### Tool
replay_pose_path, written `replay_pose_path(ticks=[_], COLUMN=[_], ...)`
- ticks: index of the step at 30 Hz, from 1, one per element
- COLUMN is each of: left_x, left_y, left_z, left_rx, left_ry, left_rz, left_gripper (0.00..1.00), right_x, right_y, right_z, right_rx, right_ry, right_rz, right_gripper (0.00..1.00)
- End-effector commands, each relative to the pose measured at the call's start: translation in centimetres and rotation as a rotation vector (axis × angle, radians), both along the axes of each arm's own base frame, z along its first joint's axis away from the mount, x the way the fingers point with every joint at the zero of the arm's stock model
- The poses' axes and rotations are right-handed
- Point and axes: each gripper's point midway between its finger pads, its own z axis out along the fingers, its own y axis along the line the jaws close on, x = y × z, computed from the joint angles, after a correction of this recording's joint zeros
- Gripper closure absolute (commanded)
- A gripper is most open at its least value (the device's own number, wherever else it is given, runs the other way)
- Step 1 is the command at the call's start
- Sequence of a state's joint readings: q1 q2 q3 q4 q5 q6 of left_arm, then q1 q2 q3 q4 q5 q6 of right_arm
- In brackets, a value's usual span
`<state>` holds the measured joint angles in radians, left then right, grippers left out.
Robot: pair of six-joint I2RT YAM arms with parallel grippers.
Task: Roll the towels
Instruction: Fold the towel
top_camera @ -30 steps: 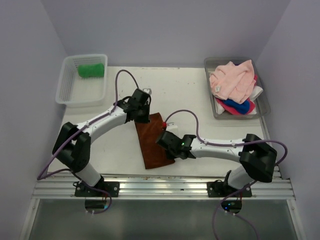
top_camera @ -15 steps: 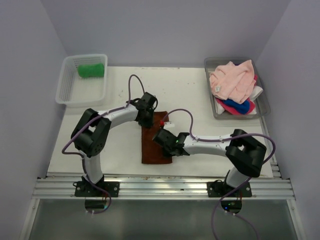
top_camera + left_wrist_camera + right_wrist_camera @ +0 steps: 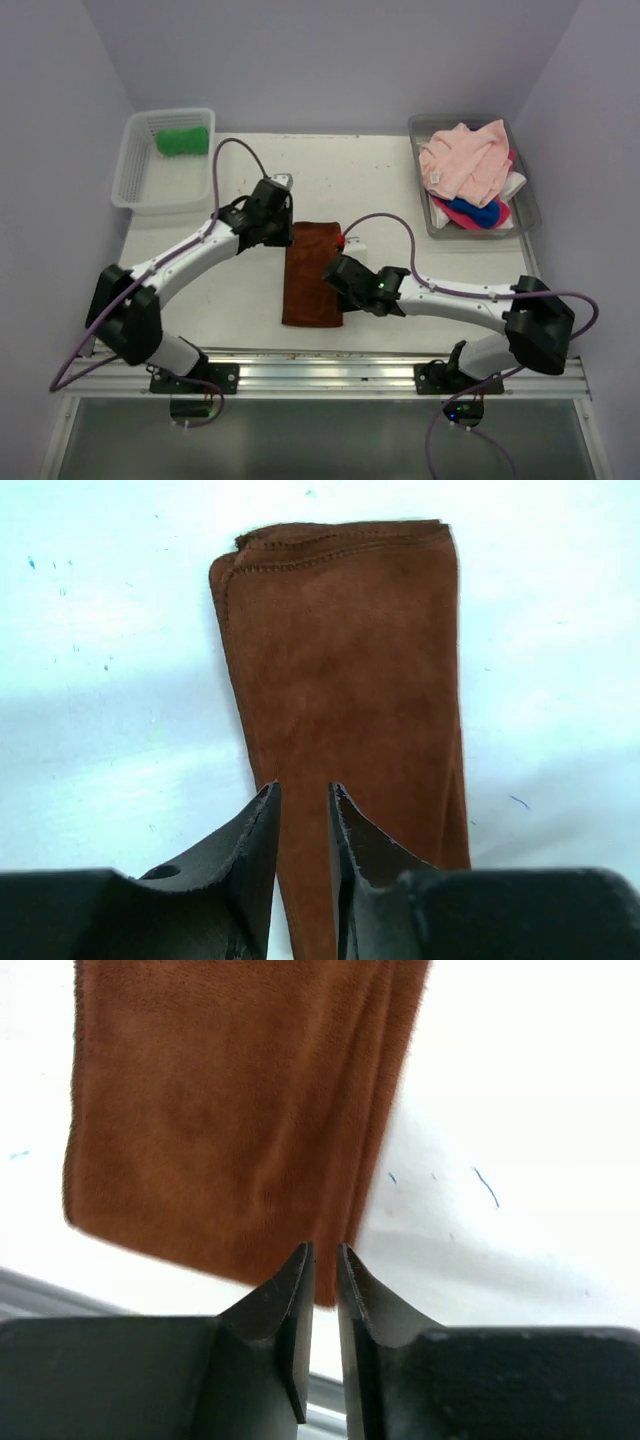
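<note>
Our left gripper (image 3: 303,794) and right gripper (image 3: 323,1252) hovered with jaws slightly parted and empty over the folded rust brown towel (image 3: 312,275), which lay flat on the table (image 3: 400,190). We judged that an uneven pinch could skew the roll or pull its layers apart.

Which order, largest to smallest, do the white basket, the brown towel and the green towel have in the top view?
1. white basket
2. brown towel
3. green towel, clearly the smallest
</note>
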<state>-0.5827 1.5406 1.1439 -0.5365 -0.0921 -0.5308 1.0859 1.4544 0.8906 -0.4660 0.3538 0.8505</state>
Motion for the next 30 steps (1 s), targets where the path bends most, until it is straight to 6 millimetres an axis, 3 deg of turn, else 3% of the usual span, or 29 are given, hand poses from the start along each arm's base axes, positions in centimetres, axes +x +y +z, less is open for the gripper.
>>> replay_pose_path(ticks=[1, 2, 3, 5, 6, 8, 9, 13, 17, 20, 27, 30], left_x=[-4.5, -5.5, -7.4, -9.2, -10.6, -11.7, -12.8, -14.6, -15.2, -16.0, -16.5, -16.6], left_y=[1.5, 1.5, 1.8, 1.6, 1.8, 1.5, 1.7, 1.0, 1.1, 1.6, 2.8, 2.8], left_z=[-1.1, -0.4, -2.0, -2.0, -3.2, -3.5, -4.7, -6.3, -7.1, -8.5, -9.9, -10.5], left_rx=[-0.064, -0.106, -0.121, -0.173, -0.172, -0.207, -0.201, -0.266, -0.271, -0.243, -0.196, -0.196], left_ry=[0.060, 0.050, 0.099, 0.105, 0.139, 0.147, 0.176, 0.229, 0.235, 0.276, 0.283, 0.292], left_rz=[0.021, 0.010, 0.005, -0.015, -0.011, -0.018, -0.023, -0.045, -0.048, -0.052, -0.019, -0.014], left_gripper=[0.70, 0.68, 0.65, 0.58, 0.55, 0.49, 0.49, 0.48, 0.48, 0.50, 0.59, 0.65], right_x=[-1.3, -2.0, -2.1, -3.2, -3.4, -4.0, -4.0, -3.9, -3.4, -3.4, -3.8, -4.0], right_y=[-1.2, -1.8, -1.2, -0.9, -0.4, 0.0, 0.4, 1.1, 1.5, 1.1, 0.3, -0.5], right_z=[0.9, 0.0, 0.6, -0.1, -0.2, -0.7, -0.7, -0.7, -0.4, -1.7, -3.1, -4.4], right_rx=[0.070, 0.077, 0.134, 0.167, 0.183, 0.188, 0.197, 0.203, 0.180, 0.105, 0.094, 0.063], right_ry=[0.002, 0.021, 0.017, 0.060, 0.067, 0.084, 0.086, 0.090, 0.072, 0.096, 0.110, 0.119], right_rz=[-0.006, 0.000, -0.003, 0.010, 0.017, 0.032, 0.033, 0.022, 0.030, 0.022, -0.022, -0.041], right_gripper=[0.74, 0.71, 0.68, 0.64, 0.63, 0.62, 0.62, 0.62, 0.62, 0.62, 0.61, 0.68])
